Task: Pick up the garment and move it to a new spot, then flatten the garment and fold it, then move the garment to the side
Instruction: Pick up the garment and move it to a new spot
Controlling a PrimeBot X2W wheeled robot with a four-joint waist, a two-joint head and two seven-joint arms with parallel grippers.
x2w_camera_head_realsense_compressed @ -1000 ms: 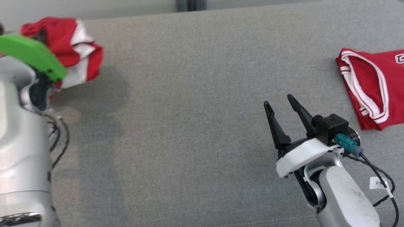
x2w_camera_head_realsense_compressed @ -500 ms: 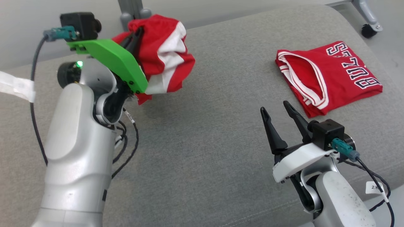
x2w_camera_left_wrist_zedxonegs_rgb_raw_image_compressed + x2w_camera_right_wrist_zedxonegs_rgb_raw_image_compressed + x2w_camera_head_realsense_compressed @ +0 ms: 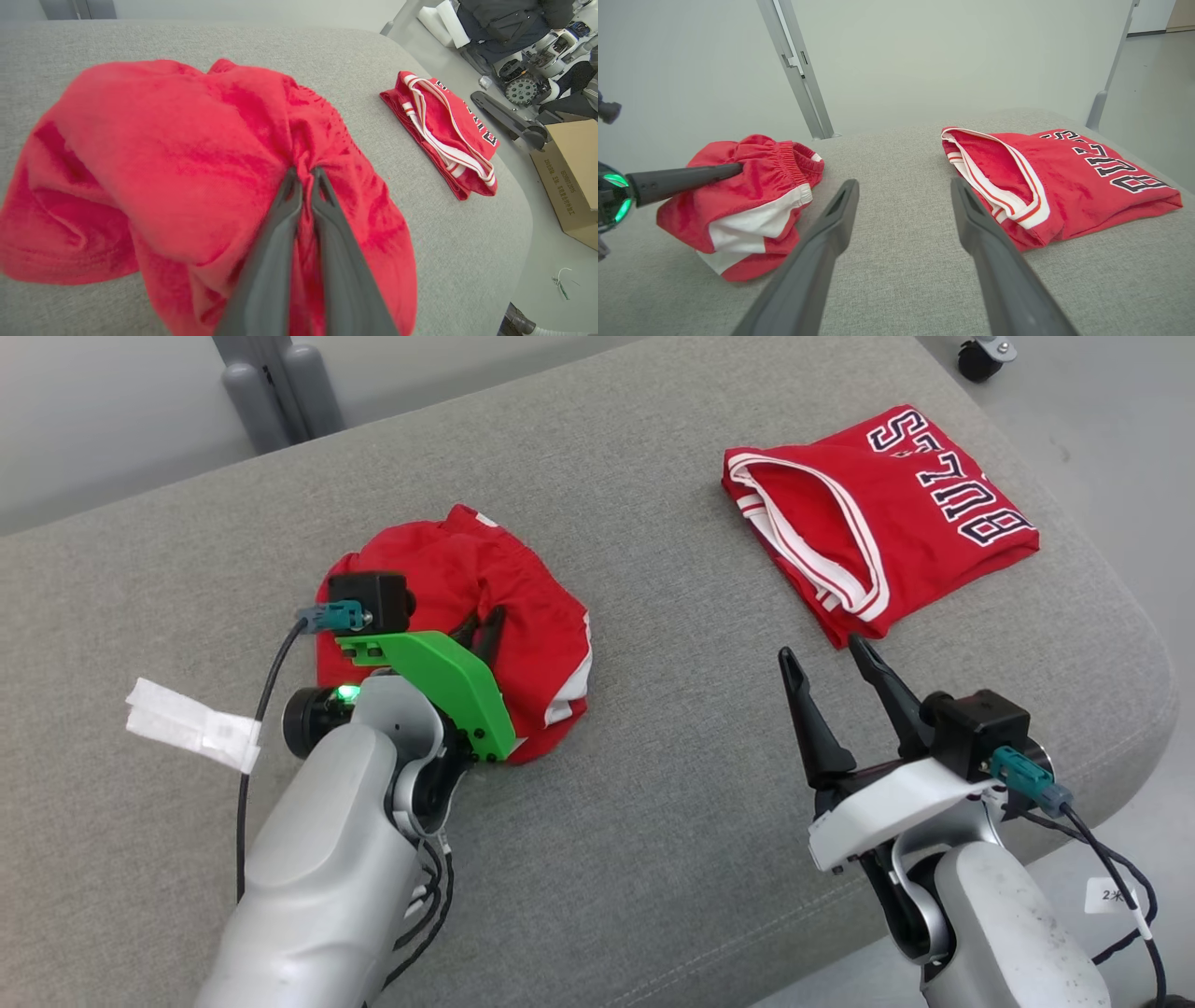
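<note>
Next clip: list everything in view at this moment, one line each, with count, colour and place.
shorts: one, red with white side panels, crumpled on the cushion's left part
jersey: one, red with white trim and dark lettering, folded on the cushion's far right
cushion: one, grey, under both garments
posts: at least two, grey, behind the cushion
wheel: one, black, on the floor beyond the jersey
box: one, brown cardboard, on the floor beside the cushion
tag: one, white, at the left arm's cable
left gripper: one, dark fingers, pinching the shorts
right gripper: one, dark fingers, open and empty near the jersey
</note>
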